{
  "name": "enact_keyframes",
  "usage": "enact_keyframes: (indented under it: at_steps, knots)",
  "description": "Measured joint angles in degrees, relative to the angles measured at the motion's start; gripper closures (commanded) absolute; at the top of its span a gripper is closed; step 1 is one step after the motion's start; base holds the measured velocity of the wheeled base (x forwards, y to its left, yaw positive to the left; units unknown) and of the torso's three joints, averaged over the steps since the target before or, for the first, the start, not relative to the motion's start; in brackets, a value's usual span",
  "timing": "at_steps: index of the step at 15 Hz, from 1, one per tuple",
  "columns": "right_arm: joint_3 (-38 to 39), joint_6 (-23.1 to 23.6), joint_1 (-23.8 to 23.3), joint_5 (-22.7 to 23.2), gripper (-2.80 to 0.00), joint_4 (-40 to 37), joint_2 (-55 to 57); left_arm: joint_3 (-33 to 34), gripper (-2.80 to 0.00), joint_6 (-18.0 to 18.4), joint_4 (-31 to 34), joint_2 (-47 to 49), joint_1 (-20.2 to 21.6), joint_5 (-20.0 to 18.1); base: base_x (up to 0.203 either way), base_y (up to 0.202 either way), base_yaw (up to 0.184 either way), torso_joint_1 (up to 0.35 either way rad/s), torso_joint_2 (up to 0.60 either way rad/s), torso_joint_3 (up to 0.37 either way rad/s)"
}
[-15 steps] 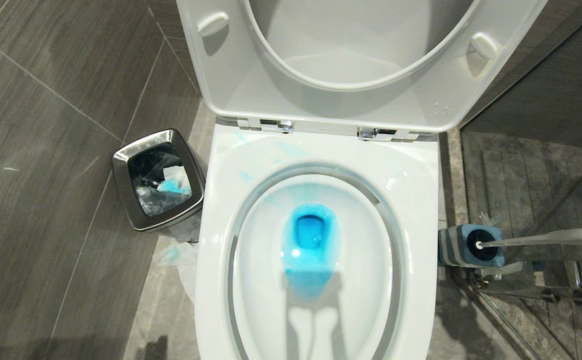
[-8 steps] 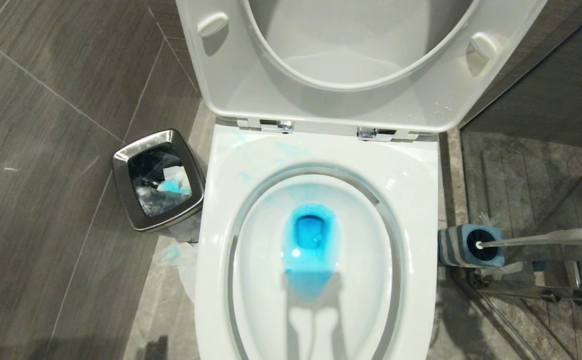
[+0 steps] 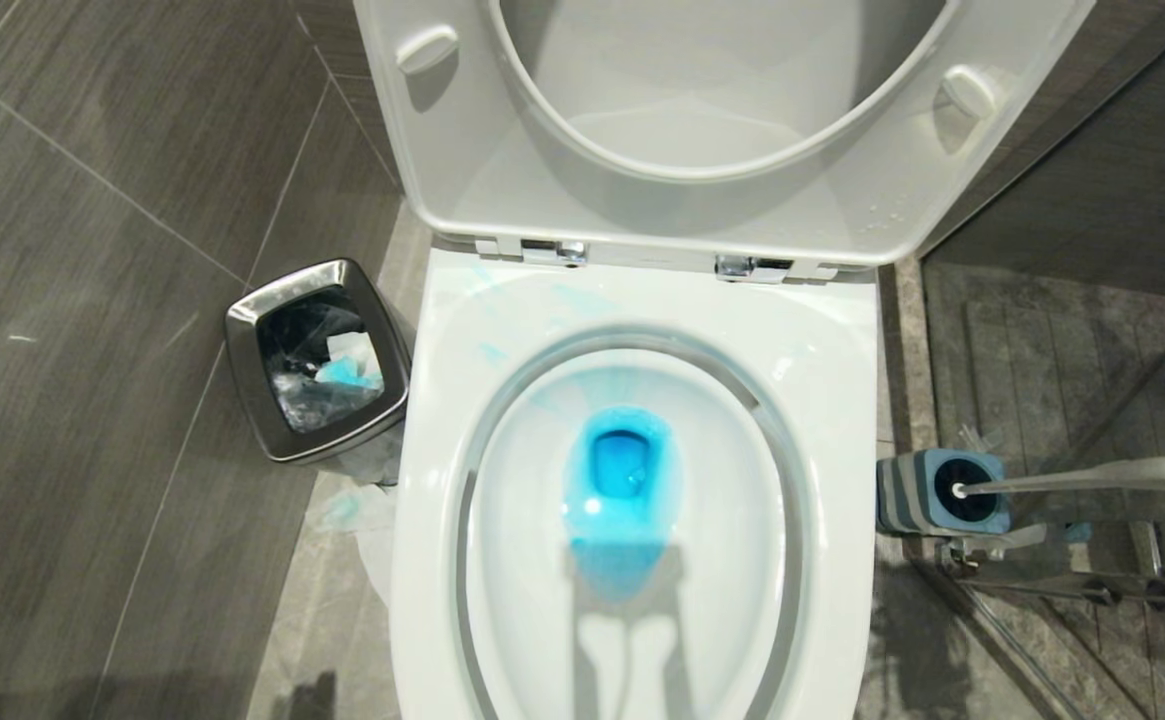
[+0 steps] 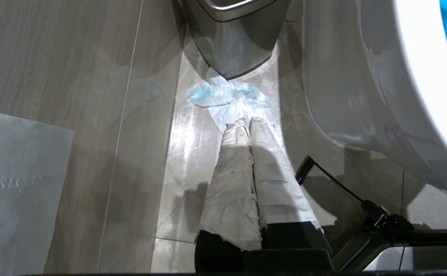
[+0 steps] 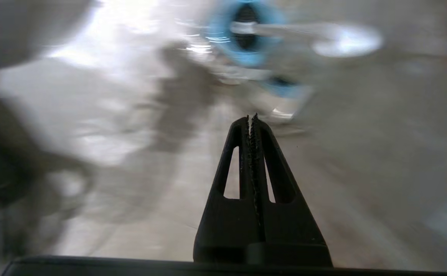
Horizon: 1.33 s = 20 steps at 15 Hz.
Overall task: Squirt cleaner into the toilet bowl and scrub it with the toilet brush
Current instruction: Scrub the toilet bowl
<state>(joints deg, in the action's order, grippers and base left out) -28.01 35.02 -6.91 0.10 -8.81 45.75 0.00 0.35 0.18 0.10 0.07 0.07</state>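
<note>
Toilet brush (image 3: pixel 1082 476) stands in its holder (image 3: pixel 927 492) beside the toilet bowl (image 3: pixel 847 420), cleaner (image 3: pixel 622 468) already tinting the water; our right gripper (image 5: pixel 251 116) and left gripper (image 4: pixel 245 122) have jaws shut and empty, so we risk knocking the handle aside.

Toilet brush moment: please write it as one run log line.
toilet brush: in holder | cleaner: in toilet bowl | right gripper: shut, empty
</note>
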Motion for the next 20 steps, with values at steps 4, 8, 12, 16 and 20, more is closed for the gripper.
enact_keyframes:
  at_steps: [4,8,12,16,20]
  knots:
    - [5.53,2.32,-4.2,4.04,0.0,-0.17,-1.44,0.0,0.0,-0.02,-0.02,0.0,0.0,0.0,0.0,0.0,0.0,0.0,0.0,0.0]
    - [7.3,1.58,-4.53,3.79,0.0,-7.18,-2.26,0.0,0.0,0.0,-0.02,0.0,0.0,0.0,0.0,0.0,0.0,0.0,0.0,0.0]
    - [8.75,-5.65,-4.55,3.97,0.0,-9.35,-3.65,0.0,0.0,-0.02,0.0,0.0,0.0,0.0,0.0,0.0,0.0,0.0,0.0,0.0]
    - [8.92,-12.83,-4.55,3.67,0.0,-7.41,-3.59,0.0,0.0,-0.01,-0.02,0.0,0.0,0.0,0.0,0.0,0.0,0.0,0.0,0.0]
    - [9.45,-15.81,-4.61,1.91,-2.8,-3.49,-2.01,0.0,0.0,-0.02,0.0,0.0,0.0,0.0,0.0,0.0,0.0,0.0,0.0,0.0]
